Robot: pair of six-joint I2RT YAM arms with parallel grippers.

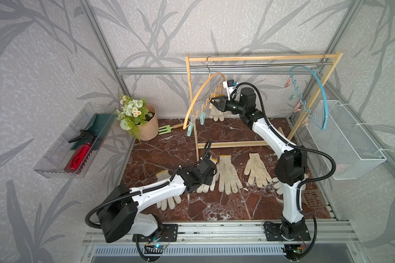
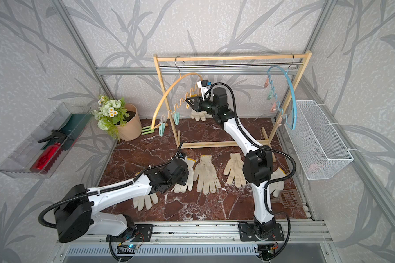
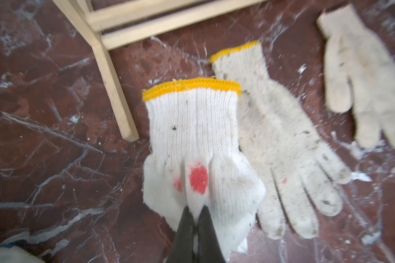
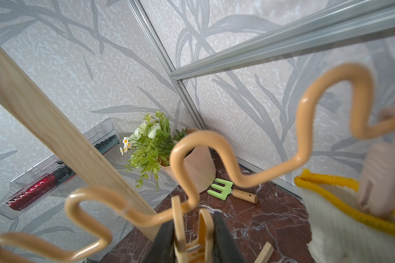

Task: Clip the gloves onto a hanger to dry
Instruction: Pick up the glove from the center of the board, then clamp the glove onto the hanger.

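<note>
My left gripper (image 3: pixel 195 210) is shut on the palm of a white glove (image 3: pixel 192 127) with a yellow cuff and a red spot, bunching the knit just above the marble floor. Beside it lie more gloves (image 1: pixel 228 174) (image 1: pixel 258 169) (image 1: pixel 169 202), flat on the floor. My right gripper (image 4: pixel 192 218) is part open around an orange clip (image 4: pixel 203 227) of the wavy orange hanger (image 4: pixel 226 166), up at the rack (image 1: pixel 260 58). Another glove (image 1: pixel 216 113) hangs from a clip on that hanger, next to the right gripper (image 1: pixel 212 102).
A blue hanger (image 1: pixel 317 91) with several clips hangs at the rack's right end. A flower pot (image 1: pixel 146 123) and a green hand fork (image 1: pixel 165 129) stand at the back left. A wire basket (image 1: pixel 347 141) is on the right wall and a clear tray (image 1: pixel 55 159) on the left.
</note>
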